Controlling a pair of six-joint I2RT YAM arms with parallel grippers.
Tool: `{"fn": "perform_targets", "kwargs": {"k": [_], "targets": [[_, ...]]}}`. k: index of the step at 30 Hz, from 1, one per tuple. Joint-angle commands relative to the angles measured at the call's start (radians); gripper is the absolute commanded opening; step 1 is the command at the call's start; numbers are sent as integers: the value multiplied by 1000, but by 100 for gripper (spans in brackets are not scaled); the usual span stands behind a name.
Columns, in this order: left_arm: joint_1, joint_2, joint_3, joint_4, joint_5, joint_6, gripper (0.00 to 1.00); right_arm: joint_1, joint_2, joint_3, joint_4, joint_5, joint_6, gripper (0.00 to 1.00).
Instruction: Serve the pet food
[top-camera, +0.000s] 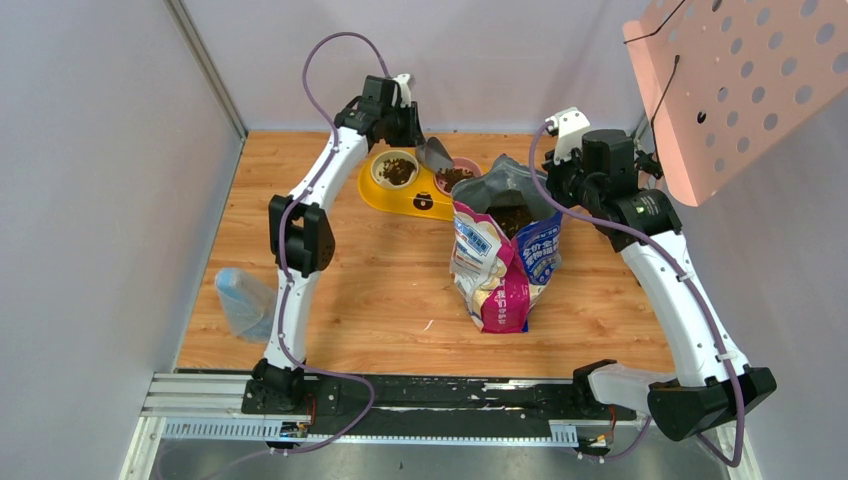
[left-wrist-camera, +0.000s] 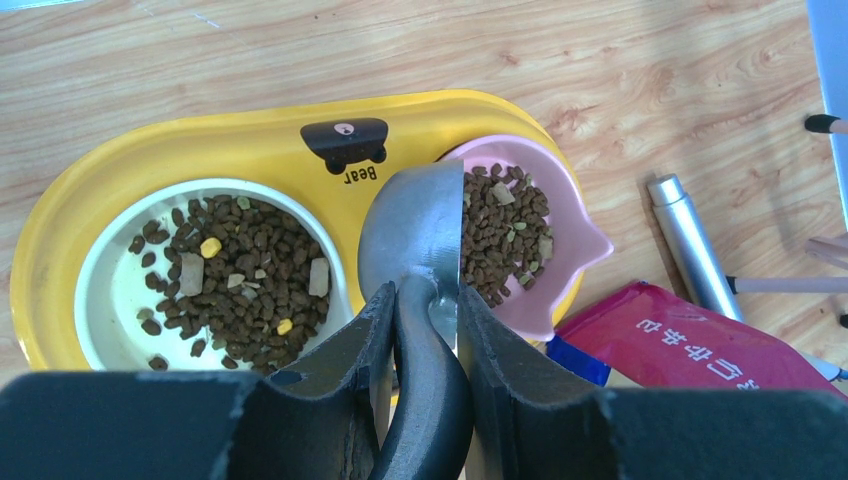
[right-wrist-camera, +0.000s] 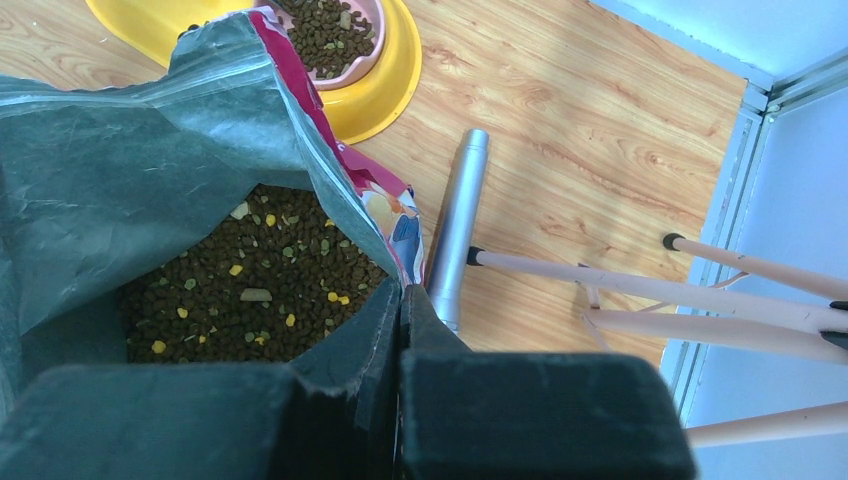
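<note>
The table (top-camera: 380, 290) is wood-look, pale orange grain, smooth with a low sheen. The scoop (left-wrist-camera: 415, 225) is grey metal, brushed, so only a dull shine. The yellow tray (left-wrist-camera: 200, 140) is glossy plastic, and the white bowl (left-wrist-camera: 100, 285) and pink bowl (left-wrist-camera: 575, 245) look just as smooth and shiny. The kibble (left-wrist-camera: 240, 275) is dry, matt, rough little bits. The bag (top-camera: 495, 275) is glossy printed film outside, but inside it's a dull grey crinkly liner. The tube (right-wrist-camera: 455, 220) right of it is satin silver metal. The left gripper (left-wrist-camera: 422, 292) is matt black plastic, slightly grainy. Far right, the pink board (top-camera: 740, 80) looks matt, punched with holes.
</note>
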Motion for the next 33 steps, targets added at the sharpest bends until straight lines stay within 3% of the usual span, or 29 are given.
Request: {"fn": "perform_targets", "kwargs": {"k": [1,22,33], "targets": [[9,-51,3,27,-105,65,0,-8,-33,-8,10,12,-11,0],[-36,-102,14,66,-131,112,0,-8,-68,-47,40,8,-8,0],[-88,-258,-130,139,-135,179,0,-8,-60,-50,52,-5,-2,0]]}}
